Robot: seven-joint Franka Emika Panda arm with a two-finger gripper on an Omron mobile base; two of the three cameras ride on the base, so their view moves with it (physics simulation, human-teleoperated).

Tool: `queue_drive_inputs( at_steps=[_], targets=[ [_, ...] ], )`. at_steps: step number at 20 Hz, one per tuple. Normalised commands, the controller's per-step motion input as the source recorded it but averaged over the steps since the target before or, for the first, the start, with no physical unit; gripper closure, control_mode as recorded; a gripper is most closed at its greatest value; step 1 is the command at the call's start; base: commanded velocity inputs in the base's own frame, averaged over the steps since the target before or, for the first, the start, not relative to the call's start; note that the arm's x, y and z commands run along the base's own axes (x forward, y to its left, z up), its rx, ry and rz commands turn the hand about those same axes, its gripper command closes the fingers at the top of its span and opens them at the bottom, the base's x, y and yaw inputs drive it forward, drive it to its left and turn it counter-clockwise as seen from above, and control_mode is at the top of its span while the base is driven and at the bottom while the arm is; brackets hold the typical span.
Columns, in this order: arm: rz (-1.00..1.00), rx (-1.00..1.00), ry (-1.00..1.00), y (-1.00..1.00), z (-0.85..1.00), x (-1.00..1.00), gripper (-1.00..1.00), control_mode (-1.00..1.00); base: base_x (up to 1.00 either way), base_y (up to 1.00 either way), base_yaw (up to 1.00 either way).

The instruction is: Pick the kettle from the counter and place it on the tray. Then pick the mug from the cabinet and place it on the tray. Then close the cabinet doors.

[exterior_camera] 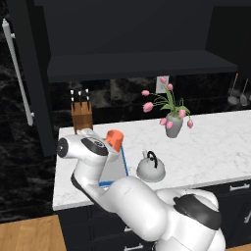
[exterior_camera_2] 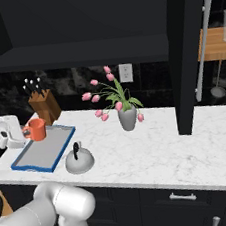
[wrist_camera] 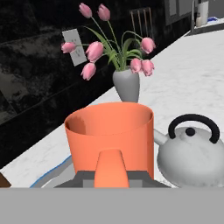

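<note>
My gripper (exterior_camera_2: 23,133) is shut on the handle of the orange mug (exterior_camera_2: 36,129), holding it upright at the far end of the blue-rimmed tray (exterior_camera_2: 44,150). I cannot tell whether the mug touches the tray. In the hand view the mug (wrist_camera: 109,131) is close up, with its handle between my fingers. The silver kettle (exterior_camera_2: 80,160) stands on the white counter (exterior_camera_2: 160,149), just right of the tray's rim (exterior_camera: 125,163). The black cabinet (exterior_camera: 137,63) above stands with both doors open: left door (exterior_camera: 27,73), right door (exterior_camera_2: 187,49).
A grey vase of pink tulips (exterior_camera_2: 127,117) stands on the counter behind the kettle. A wooden knife block (exterior_camera_2: 45,108) sits against the wall behind the tray. Dark drawers (exterior_camera_2: 181,196) run below the counter, and utensils (exterior_camera_2: 217,88) hang at the far right.
</note>
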Motion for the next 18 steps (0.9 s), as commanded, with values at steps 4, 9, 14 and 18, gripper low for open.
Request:
queue_drive_inputs(
  at_steps=[4,9,14,18],
  targets=[
    [0.00,0.00,0.00,0.00,-0.33,0.44,1.00,-1.00,0.00,0.00,0.00],
    [0.00,0.00,0.00,0.00,-0.39,0.40,1.00,-1.00,0.00,0.00,0.00],
    [-0.01,0.00,0.00,0.01,-0.42,0.32,1.00,-1.00,0.00,0.00,0.00],
    [-0.01,0.00,-0.01,0.03,-0.23,0.22,1.00,-1.00,0.00,0.00,0.00]
  ],
)
